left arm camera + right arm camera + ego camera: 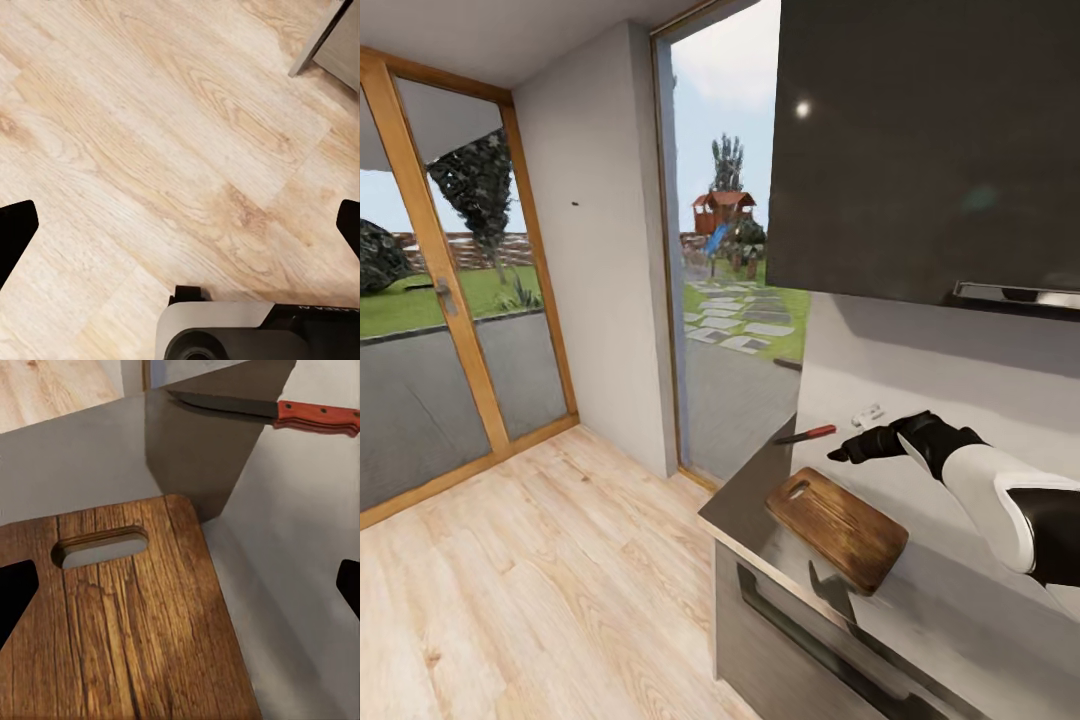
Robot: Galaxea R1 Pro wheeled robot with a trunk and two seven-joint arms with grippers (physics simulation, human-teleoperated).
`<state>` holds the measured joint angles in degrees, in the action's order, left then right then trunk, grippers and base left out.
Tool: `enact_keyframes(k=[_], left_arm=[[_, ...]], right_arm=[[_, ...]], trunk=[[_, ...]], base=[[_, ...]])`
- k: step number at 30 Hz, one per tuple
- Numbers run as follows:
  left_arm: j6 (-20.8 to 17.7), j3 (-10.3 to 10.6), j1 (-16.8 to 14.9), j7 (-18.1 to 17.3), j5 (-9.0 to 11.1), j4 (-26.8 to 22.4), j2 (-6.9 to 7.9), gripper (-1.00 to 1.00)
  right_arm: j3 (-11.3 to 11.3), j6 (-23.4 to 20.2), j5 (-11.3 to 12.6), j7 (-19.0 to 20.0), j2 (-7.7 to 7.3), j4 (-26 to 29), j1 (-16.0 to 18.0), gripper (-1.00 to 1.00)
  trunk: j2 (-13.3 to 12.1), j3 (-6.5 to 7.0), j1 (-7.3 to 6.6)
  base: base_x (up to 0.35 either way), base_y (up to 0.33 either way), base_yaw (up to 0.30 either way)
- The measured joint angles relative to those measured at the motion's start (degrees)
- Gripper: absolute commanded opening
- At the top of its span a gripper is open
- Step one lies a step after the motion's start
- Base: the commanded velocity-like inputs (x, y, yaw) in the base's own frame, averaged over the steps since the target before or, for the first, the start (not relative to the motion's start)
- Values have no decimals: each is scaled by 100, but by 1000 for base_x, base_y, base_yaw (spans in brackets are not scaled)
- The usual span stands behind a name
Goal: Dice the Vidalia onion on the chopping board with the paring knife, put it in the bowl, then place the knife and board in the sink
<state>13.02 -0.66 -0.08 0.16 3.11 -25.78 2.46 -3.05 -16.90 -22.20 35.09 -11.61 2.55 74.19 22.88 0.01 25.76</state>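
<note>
The brown wooden chopping board (838, 528) (127, 622) lies on the grey countertop (960, 610) (292, 585) near its front corner, its handle slot toward the end. The paring knife (807, 435) (262, 411), with a dark blade and a red handle, lies beyond the board near the wall. My right gripper (840, 455) (184, 592) hovers open above the board's far end, just short of the knife, holding nothing. Over the wooden floor hangs my left gripper (184, 225), open and empty. The Vidalia onion, the sink and the bowl are out of view.
A dark wall cabinet (930, 150) hangs above the counter. Below the worktop is a grey drawer front with a bar handle (810, 620). The counter ends at a tall window (730, 250). A glazed wooden door (450, 300) and light plank floor (540, 580) lie to the left.
</note>
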Motion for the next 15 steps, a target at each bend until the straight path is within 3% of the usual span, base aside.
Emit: enact_keyframes(k=[7, 15], left_arm=[[0, 0, 0, 0, 0, 0, 0, 100], [5, -1, 0, 0, 0, 4, 0, 100]], right_arm=[[0, 1, -5, 0, 5, -21, 0, 100], [-1, 5, -12, 1, 9, -34, -2, 100]], trunk=[[0, -17, 0], [-5, -66, -1]], base=[[3, -1, 13], [5, 1, 113]])
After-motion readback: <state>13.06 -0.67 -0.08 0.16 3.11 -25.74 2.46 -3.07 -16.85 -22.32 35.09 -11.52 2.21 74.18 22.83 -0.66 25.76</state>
